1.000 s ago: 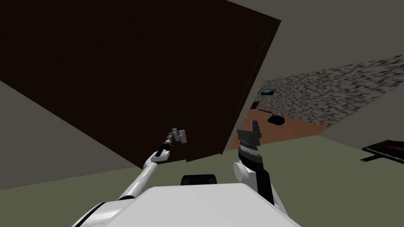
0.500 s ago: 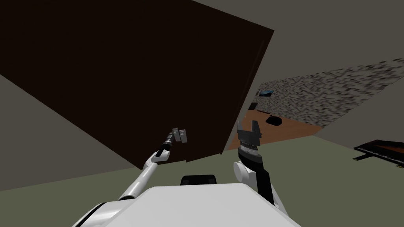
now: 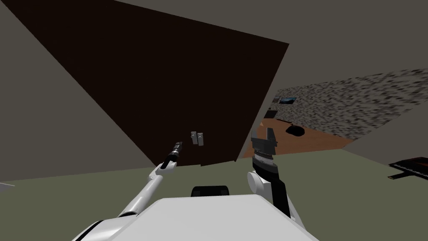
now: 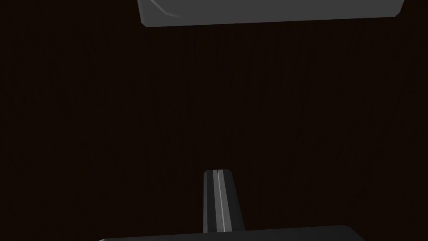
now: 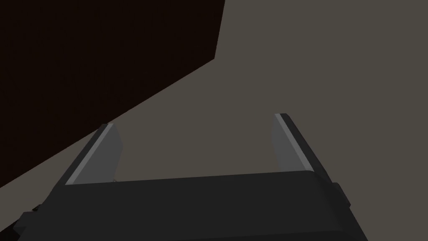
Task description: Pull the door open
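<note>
Dark brown door (image 3: 167,83) straight ahead, standing ajar. Past its right edge, an orange-brown floor (image 3: 322,140) and a speckled wall (image 3: 355,104). Grey handle (image 3: 197,138) low on the door face. Left end effector (image 3: 178,144) near the handle but apart from it, pointing at the door, with fingers (image 4: 209,201) pressed together and nothing between them. Right end effector (image 3: 263,134) raised near the door's free edge, fingers spread wide, holding nothing. Dark flat object (image 3: 411,164) on the grey-green floor (image 3: 334,188), far to the right.
</note>
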